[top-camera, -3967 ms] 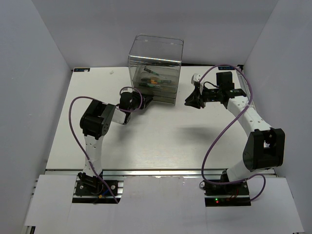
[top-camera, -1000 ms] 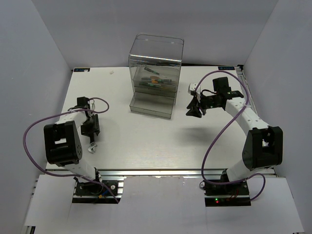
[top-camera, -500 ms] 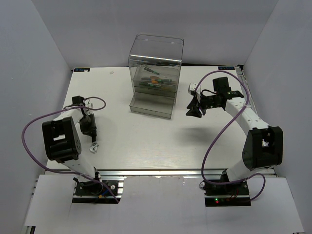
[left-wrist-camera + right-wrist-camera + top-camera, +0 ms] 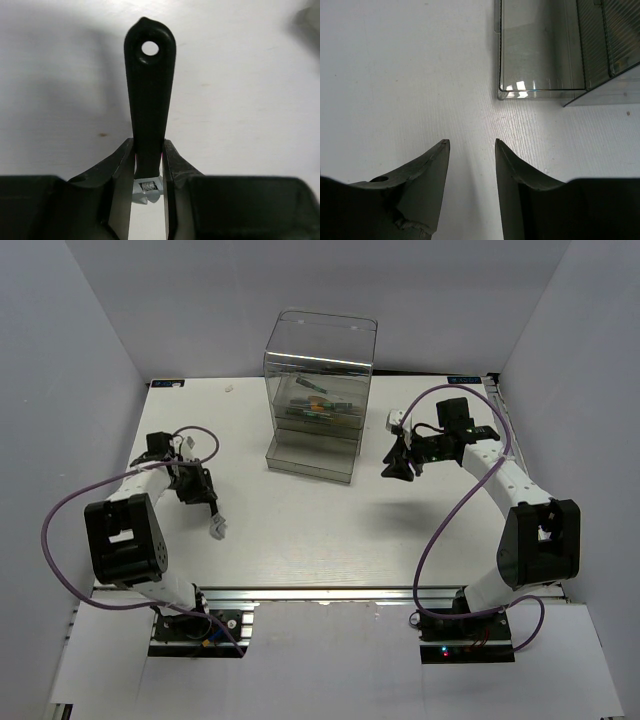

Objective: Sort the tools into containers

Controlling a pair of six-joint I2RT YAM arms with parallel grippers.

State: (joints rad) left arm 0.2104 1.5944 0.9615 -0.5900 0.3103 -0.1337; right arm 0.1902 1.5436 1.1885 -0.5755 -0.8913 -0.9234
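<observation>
**A:** Start at the left hand (image 4: 148, 150). What has it got?

**B:** It is clamped on the wrench (image 4: 149, 85). Both fingers (image 4: 120, 167) pinch the black handle close to the silver head. Most of the handle, with its hanging hole, juts out past the tips over the worktop (image 4: 240, 100).

**A:** So a short hold on a long lever.

**B:** That's my worry. I'd judge a quick swing could twist the wrench in the pinch or let it slide out. I can't tell from the wrist view whether it is clear of the worktop.

**A:** Where does it have to go?

**B:** Into the pulled-out bottom drawer (image 4: 309, 456) of the clear cabinet (image 4: 320, 360). That is well apart from this hand, across to its right. Other tools (image 4: 315, 403) lie in the drawers higher up. The jutting handle might catch the drawer's front wall if it comes in low.

**A:** And the right hand (image 4: 471, 150)?

**B:** Open, holding nothing, hovering just beside the drawer's corner. If both hands close on the drawer together, they could collide.

**A:** What does each view give you?

**B:** Only the left wrist view shows the grip. From overhead the wrench is a pale speck at the hand's tip. Only the overhead view shows the gap to the cabinet and both arms at once. The right wrist view shows that the part of the drawer nearest it holds nothing.
</observation>
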